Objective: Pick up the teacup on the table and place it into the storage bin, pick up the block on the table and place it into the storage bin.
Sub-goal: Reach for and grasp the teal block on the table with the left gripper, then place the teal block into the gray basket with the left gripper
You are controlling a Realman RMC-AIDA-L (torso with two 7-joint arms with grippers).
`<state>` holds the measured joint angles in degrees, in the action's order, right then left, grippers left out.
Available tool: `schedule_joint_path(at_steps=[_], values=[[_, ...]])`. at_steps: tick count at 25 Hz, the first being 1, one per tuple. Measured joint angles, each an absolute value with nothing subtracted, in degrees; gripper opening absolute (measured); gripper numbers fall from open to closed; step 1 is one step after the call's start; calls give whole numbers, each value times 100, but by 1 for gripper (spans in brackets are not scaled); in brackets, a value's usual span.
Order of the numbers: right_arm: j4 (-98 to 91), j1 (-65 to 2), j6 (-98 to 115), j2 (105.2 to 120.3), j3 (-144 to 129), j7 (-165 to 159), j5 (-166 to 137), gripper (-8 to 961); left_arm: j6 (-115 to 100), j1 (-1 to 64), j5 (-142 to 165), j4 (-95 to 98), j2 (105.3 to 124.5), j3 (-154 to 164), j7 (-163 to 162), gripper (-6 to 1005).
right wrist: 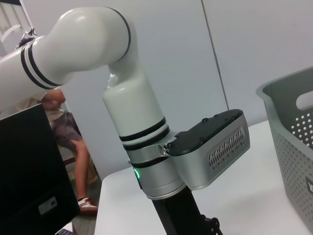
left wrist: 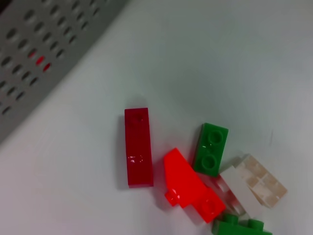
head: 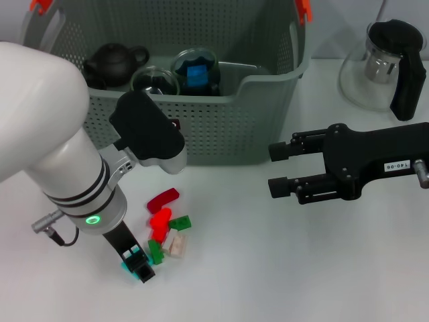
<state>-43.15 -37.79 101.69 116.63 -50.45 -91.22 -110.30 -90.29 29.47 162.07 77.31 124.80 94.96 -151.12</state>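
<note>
Storage bin (head: 221, 134): grey-green perforated basket, upper centre of head view, on white table (head: 301, 268); orange clip (head: 305, 9) at its top right rim. Contents: dark teapot (head: 114, 64) upper left inside, clear glass piece (head: 155, 80) beside it, dark round cup (head: 196, 70) w/ a blue item (head: 196, 75) in it.

Blocks: small cluster on table, lower left-centre of head view, in front of bin and apart from it.
- dark red long block (head: 163, 198), top of cluster; lies alone in left wrist view, just beside the rest.
- bright red block (head: 160, 218), below it, touching green block (head: 179, 223).
- whitish block (head: 177, 245), lower right of cluster.
- 2nd green block (head: 155, 251), lower left of cluster, next to left tool.

Left tool (head: 137, 263): lower left of frame, low over table at cluster's lower-left edge; black fingers point down at a teal block. Open/closed: cannot tell. Left arm (head: 60, 154) fills left side of frame; green ring light lit near wrist.

Right tool (head: 279, 168): black, right-centre of frame, well clear of blocks, fingers pointing toward frame left w/ a clear gap between them, holding nothing. Hangs above table to right of bin.

Glass teapot (head: 382, 67): upper right corner, black handle and lid, on table, apart from bin.
</note>
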Motion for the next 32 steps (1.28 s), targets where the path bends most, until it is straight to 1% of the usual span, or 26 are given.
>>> schedule_joint_path(at_steps=[11,16,21,26,32], values=[[-4315,-3779,10169,11663,-5022,-9123,-11030,731,-9025,2950,16207,7724,12480,9456,-15088,659],[-4315,-3779,10169,11663,-4984,-9123,-11033,732,-9048,2959,16207,7718,12480,9446,-15030,500],[-4315,-3779,10169,11663,-4977,-9109,-11032,732,-9094,2974,16205,7788,12481,9337,-14999,402],[-4315,-3779,10169,11663,-4964,-9098,-11030,733,-9414,2977,16211,8134,12456,8721,-14785,403],[-4315,-3769,10181,11660,-4900,-9110,-11053,733,-10034,3044,16134,8887,12421,7246,-14271,403]])
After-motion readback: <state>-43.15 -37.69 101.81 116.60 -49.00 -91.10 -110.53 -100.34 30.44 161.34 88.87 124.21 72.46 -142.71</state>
